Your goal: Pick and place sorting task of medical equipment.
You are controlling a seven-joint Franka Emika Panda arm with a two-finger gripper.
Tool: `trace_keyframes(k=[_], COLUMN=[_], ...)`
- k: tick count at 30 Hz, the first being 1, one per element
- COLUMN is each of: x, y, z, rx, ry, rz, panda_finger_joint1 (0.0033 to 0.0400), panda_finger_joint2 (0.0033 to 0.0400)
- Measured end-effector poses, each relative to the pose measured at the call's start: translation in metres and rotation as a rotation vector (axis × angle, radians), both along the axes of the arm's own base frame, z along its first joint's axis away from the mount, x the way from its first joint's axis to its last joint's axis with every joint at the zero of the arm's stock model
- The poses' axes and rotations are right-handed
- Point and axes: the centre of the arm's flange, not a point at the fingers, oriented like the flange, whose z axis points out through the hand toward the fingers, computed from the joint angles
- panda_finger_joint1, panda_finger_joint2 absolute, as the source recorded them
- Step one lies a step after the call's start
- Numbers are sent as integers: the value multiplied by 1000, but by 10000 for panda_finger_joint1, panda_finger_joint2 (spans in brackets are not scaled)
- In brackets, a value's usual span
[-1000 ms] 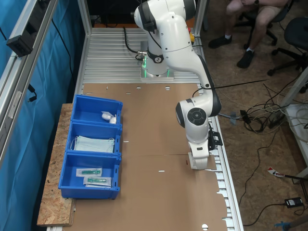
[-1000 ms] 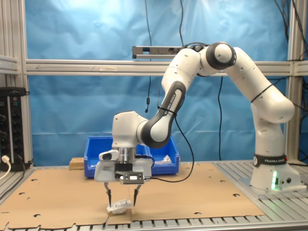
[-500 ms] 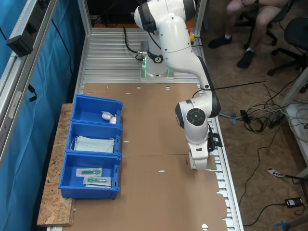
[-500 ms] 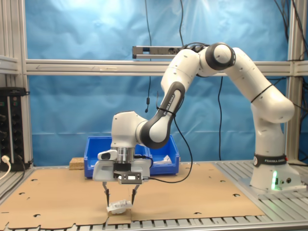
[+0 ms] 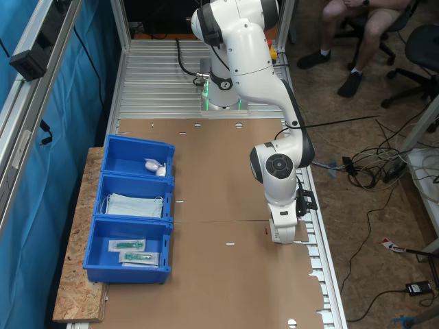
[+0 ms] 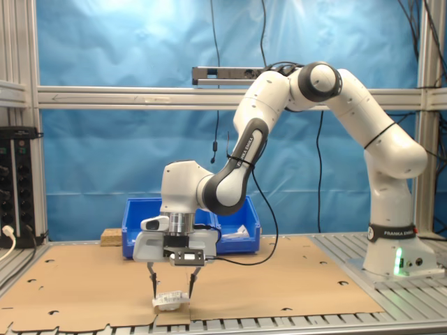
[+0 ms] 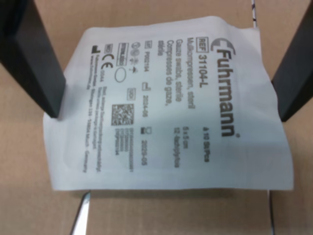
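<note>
The medical equipment is a flat white sealed packet [image 7: 166,103] with grey print, lying on the brown cardboard [image 6: 84,286] near the table's edge. In the second exterior view the packet [image 6: 171,301] sits low between my black fingertips. My gripper [image 6: 171,289] is open and straddles it, one finger [image 7: 34,58] on each side, and the wrist view shows neither pad pressing on it. From above, in the first exterior view, the white gripper body [image 5: 283,229] hides the packet.
A row of three blue bins [image 5: 92,233] stands at the first exterior view's left: a white packet [image 5: 154,166], pale blue masks [image 5: 134,204], clear packets with green items [image 5: 134,250]. The bins [image 6: 136,227] stand behind my arm. A seated person [image 5: 370,27] is beyond the frame.
My gripper has stayed at the same height around the packet and shifted slightly toward the second exterior view's left. The packet now lies flatter between the open fingers.
</note>
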Motion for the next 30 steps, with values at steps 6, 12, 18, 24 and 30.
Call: trace_keyframes(k=[6, 12, 18, 24, 30], x=[1, 1, 0, -1, -2], y=[0, 0, 0, 0, -1], z=[1, 1, -4, -9, -13], rx=[0, 1, 2, 2, 2], ry=[-3, -3, 3, 11, 17], rz=[0, -1, -1, -2, -3], panda_finger_joint1=[400, 400, 400, 400, 400], panda_finger_joint2=[400, 400, 400, 400, 400])
